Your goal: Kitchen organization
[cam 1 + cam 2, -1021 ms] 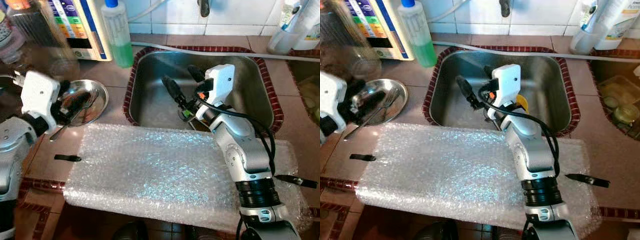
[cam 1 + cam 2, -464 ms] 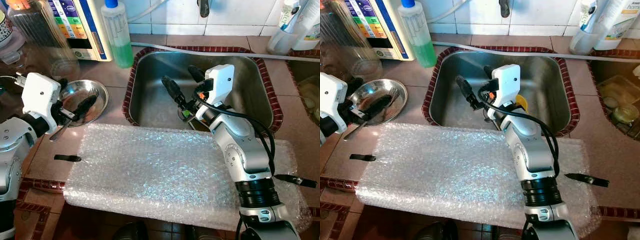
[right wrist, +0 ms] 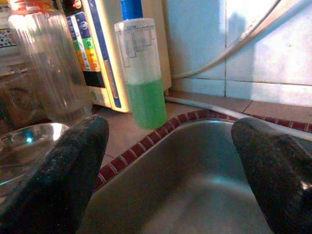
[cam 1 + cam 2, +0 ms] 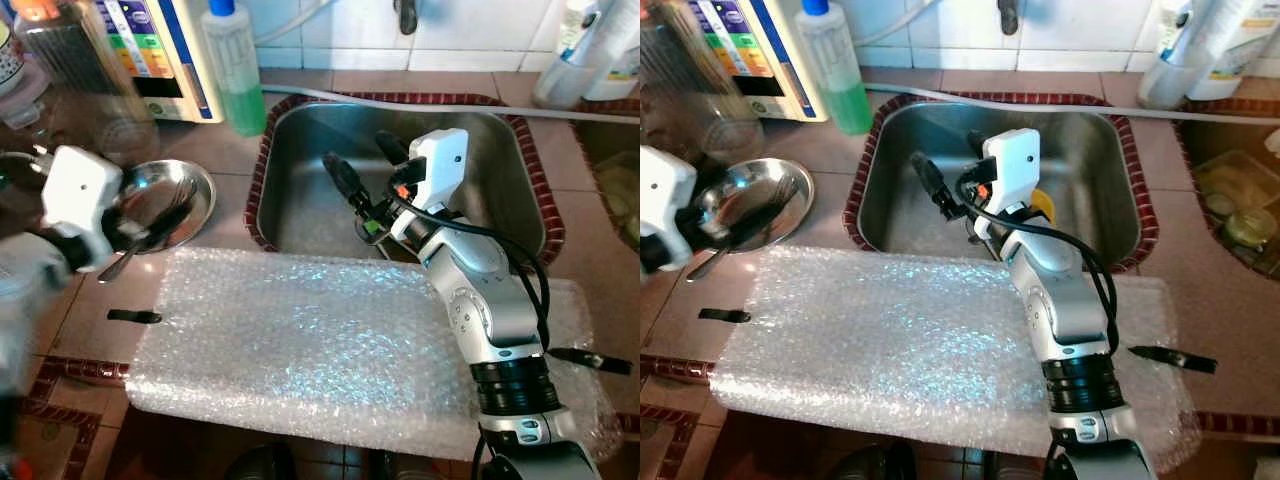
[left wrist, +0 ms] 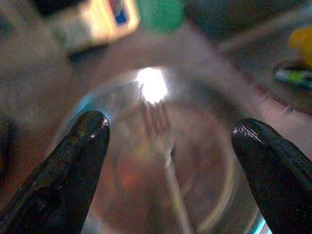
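Observation:
A shiny steel bowl point(image 4: 190, 178) sits on the tiled counter left of the sink, with a fork point(image 4: 122, 264) lying in it, handle over the near rim. My left gripper point(image 4: 150, 222) hovers open just above the bowl; in the left wrist view its fingers point(image 5: 78, 161) stand wide apart on either side of the fork point(image 5: 161, 131). My right gripper point(image 4: 365, 168) hangs open over the steel sink point(image 4: 310, 200), holding nothing. A small yellow object point(image 4: 1043, 205) lies in the sink behind the right wrist.
A sheet of bubble wrap point(image 4: 300, 340) covers the counter in front of the sink. A green soap bottle point(image 4: 237, 75), a clear jar point(image 4: 70, 60) and a white appliance stand at the back left, and white bottles point(image 4: 580, 50) at the back right. Black tape strips point(image 4: 135, 316) lie on the counter.
My left arm is blurred and in motion, its gripper staying over the bowl and fork. The right arm has not moved.

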Tool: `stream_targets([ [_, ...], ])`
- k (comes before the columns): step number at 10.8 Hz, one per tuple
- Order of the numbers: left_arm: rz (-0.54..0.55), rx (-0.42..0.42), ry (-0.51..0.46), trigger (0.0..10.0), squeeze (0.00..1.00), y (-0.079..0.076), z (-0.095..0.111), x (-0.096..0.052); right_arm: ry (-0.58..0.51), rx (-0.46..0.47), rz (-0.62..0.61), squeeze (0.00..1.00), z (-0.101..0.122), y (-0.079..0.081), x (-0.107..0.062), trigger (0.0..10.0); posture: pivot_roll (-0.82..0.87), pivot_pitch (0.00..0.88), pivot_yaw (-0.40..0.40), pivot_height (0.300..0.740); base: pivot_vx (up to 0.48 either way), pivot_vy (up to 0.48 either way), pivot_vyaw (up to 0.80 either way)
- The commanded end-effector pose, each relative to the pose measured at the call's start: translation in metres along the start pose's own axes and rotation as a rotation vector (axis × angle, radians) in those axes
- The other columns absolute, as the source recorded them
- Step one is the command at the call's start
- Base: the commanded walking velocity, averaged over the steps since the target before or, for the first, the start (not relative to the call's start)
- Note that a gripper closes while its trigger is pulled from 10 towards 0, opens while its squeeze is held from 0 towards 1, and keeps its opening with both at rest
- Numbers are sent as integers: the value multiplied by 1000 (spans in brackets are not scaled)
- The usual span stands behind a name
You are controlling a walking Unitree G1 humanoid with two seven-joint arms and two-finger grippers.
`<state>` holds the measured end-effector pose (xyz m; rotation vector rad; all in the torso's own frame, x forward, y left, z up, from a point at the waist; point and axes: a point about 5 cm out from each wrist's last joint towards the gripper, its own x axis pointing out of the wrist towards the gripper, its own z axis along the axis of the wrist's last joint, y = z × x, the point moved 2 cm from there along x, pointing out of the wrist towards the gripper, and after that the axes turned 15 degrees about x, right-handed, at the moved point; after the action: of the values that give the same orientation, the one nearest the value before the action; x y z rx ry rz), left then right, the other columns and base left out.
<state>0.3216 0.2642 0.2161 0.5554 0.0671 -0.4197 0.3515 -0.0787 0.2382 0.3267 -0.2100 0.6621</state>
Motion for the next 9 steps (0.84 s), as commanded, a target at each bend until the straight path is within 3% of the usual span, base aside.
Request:
stream_targets([
  [1,-43,-29,25,10000,0,-7,-7,2,6,0,25,0,0,5,1,10000,-66,242,85,740,0,0,0],
  [3,-67,-40,3,10000,0,-17,-4,12,4,2,25,0,0,6,2,10000,-66,239,84,740,0,0,0],
  [4,-85,-44,3,10000,557,-19,-4,18,4,1,28,0,0,7,2,10000,-69,236,85,740,0,0,0],
  [5,-99,-37,7,10000,1000,-19,-3,24,3,0,29,0,0,7,2,10000,-71,237,83,740,0,0,0],
  [6,-102,-20,7,10000,1000,-17,1,31,2,-2,31,0,1,8,3,10000,-75,236,86,740,0,0,0],
  [7,-108,-10,4,10000,318,-15,4,36,1,-3,30,0,1,8,3,10000,-76,236,88,740,0,0,0],
  [8,-117,17,28,10000,0,-9,7,40,-1,-4,28,0,2,8,2,10000,-80,237,92,740,0,0,0],
  [9,-133,44,66,10000,0,-2,5,42,-3,-5,27,0,2,8,2,10000,-84,238,96,740,0,0,0],
])
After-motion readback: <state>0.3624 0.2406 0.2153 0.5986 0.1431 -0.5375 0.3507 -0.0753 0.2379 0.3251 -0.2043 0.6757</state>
